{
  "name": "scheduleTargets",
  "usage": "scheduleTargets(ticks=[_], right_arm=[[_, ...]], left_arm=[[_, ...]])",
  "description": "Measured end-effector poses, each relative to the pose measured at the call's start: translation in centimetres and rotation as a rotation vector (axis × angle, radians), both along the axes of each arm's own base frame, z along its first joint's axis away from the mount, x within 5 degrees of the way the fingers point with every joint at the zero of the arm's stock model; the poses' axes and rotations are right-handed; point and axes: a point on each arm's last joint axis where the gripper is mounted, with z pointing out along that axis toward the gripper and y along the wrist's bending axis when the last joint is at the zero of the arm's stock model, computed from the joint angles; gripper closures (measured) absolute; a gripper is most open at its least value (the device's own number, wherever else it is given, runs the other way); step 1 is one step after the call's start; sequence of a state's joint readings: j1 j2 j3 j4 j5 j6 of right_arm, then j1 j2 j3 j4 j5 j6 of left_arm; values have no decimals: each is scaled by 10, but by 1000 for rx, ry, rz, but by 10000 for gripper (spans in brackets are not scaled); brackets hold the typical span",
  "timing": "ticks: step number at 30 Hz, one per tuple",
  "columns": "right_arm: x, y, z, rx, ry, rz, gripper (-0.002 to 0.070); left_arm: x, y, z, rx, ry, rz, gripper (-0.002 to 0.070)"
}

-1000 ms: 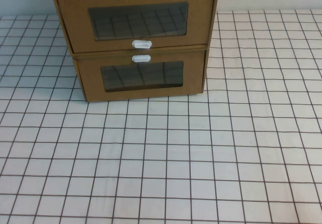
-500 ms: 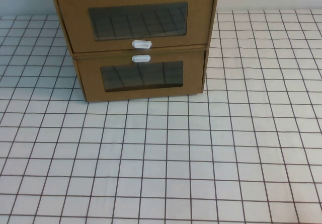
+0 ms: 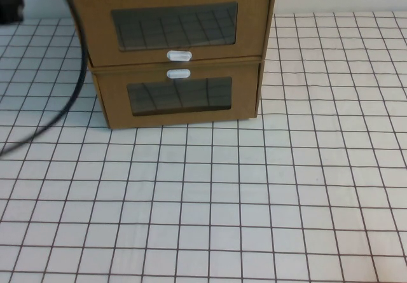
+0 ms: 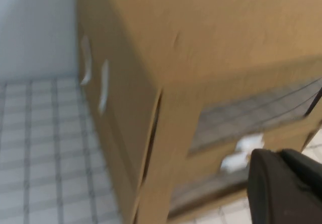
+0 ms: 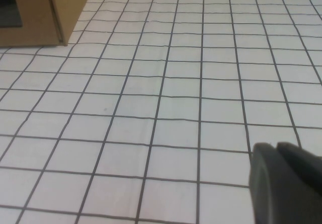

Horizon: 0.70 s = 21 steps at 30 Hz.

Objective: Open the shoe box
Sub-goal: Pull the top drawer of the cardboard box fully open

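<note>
The brown cardboard shoe box (image 3: 172, 54) stands at the back of the table, two windowed compartments stacked. Both flaps look closed, with a white handle (image 3: 179, 55) on the upper one and another (image 3: 179, 74) on the lower one. Part of my left arm (image 3: 9, 4) shows at the far left, beside the box's upper corner. In the left wrist view my left gripper (image 4: 278, 156) is shut and holds nothing, near the box's corner (image 4: 166, 133). My right gripper (image 5: 278, 151) is shut and holds nothing, low over the checked cloth and well away from the box (image 5: 50, 7).
A white cloth with a dark grid (image 3: 254, 200) covers the table. A black cable (image 3: 76, 86) hangs from the left arm past the box's left side. Behind the box is a pale wall (image 4: 35, 27).
The left arm and its cable have come into the high view at the top left. The box has not moved.
</note>
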<state>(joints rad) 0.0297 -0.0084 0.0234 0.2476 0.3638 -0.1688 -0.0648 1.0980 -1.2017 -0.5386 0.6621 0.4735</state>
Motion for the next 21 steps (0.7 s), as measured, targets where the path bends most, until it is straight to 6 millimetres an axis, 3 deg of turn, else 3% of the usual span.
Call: scheduleTargets(ticks=[7, 10, 13, 17, 21], right_arm=[[0, 0, 0, 0, 0, 0, 689], [0, 0, 0, 0, 0, 0, 689], [0, 0, 0, 0, 0, 0, 689], [0, 0, 0, 0, 0, 0, 689], [0, 0, 0, 0, 0, 0, 689]], left_arm=[[111, -33, 41, 20, 21, -227, 677], [150, -51, 40, 21, 47, -297, 677], [183, -69, 26, 12, 99, -349, 677], [206, -87, 16, 35, 119, -360, 677], [209, -96, 11, 112, 115, -340, 677]])
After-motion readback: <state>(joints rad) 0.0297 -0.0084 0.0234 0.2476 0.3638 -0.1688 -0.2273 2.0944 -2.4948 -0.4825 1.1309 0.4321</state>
